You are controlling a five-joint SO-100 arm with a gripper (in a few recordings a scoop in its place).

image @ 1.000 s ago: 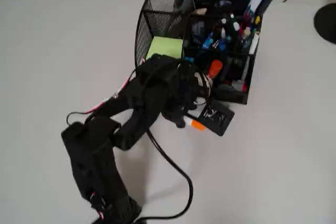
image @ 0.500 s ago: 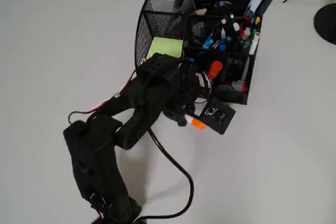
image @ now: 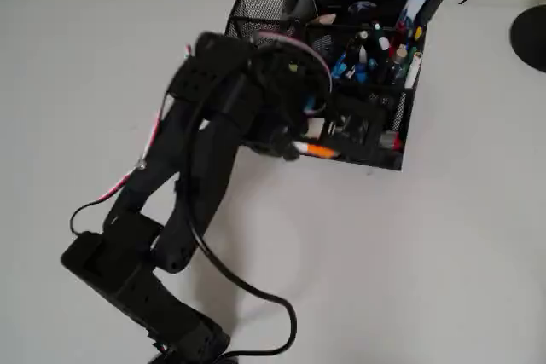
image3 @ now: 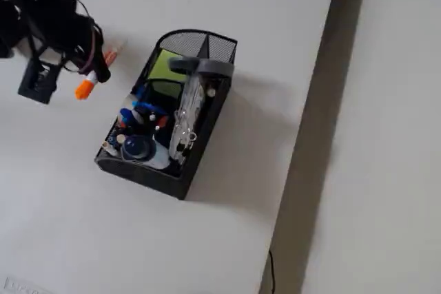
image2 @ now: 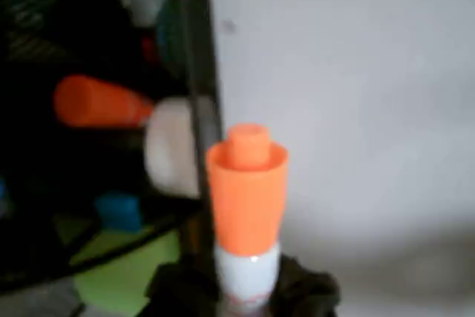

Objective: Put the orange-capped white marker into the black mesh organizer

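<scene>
The orange-capped white marker [image: 316, 151] hangs in the air, level with the front wall of the black mesh organizer [image: 247, 13]. My gripper [image: 294, 149] is shut on its white barrel. In the wrist view the marker [image2: 247, 183] points away from me, its orange cap just right of the organizer's mesh edge [image2: 194, 57], with my gripper [image2: 245, 295] at the bottom. In the fixed view the marker [image3: 85, 87] and gripper [image3: 93, 74] hover to the left of the organizer [image3: 148, 170], cap pointing down-left.
The organizer holds blue-capped pens [image: 358, 57], a short orange-topped item [image2: 96, 102], a green note pad [image3: 162, 67] and a grey tool [image3: 203, 67]. A black square plate [image3: 38, 80] rides on my wrist. A black round object [image: 531, 36] sits far right. The table edge [image3: 320, 101] runs behind the organizer.
The arm has risen, carrying the marker up. The marker's cap is now in the air instead of on the table.
</scene>
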